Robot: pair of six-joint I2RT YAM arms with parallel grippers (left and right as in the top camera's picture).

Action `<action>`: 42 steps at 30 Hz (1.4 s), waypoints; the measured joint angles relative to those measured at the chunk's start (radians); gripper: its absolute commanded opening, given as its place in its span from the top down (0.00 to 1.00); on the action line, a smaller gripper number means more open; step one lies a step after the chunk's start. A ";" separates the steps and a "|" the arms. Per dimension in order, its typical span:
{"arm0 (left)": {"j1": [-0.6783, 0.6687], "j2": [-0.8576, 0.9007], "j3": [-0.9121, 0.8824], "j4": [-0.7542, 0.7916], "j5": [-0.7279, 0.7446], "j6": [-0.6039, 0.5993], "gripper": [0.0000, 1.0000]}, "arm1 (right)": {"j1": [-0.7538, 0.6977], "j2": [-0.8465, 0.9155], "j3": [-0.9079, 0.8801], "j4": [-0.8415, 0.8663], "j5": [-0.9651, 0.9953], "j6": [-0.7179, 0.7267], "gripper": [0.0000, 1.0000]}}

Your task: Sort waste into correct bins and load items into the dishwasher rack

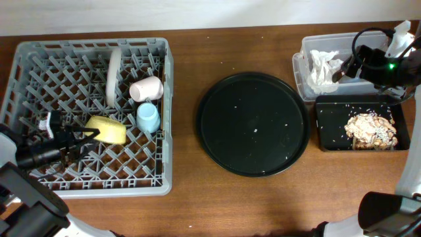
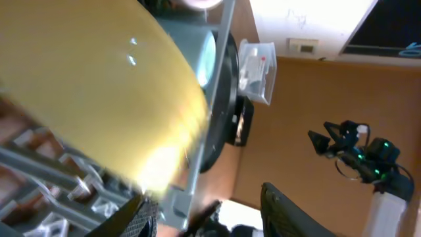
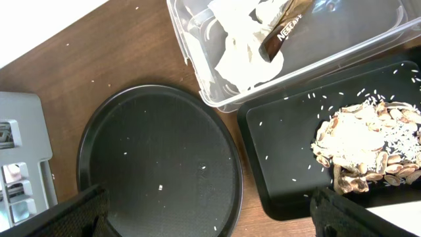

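Inside the dishwasher rack [image 1: 99, 188], by its left-arm corner: we find the left fingers [image 1: 89, 136] parted partway, clamping nothing, tips just beside the yellow bowl [image 1: 109, 130].
Bowl from fingers: toward the rack's middle, on the blue cup [image 1: 147, 118] side; its long axis runs along that same line.
Nearer arm: left; the right fingers [image 1: 346, 64] hang wide apart and empty over the clear tub [image 1: 329, 38], well apart from the rack, beyond the round tray [image 1: 253, 125].
Next move: we judge a straight retreat away from the bowl.
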 measured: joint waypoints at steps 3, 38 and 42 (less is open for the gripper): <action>0.000 0.005 0.075 -0.105 -0.059 0.014 0.43 | 0.000 0.000 0.000 0.000 0.000 0.000 0.02; -0.690 -0.345 0.510 0.293 -0.752 -0.471 0.01 | 0.286 -0.076 0.010 -0.055 0.023 -0.228 0.01; -0.699 -0.345 0.510 0.293 -0.780 -0.476 0.01 | 0.286 -0.211 0.038 -0.053 0.022 -0.229 0.02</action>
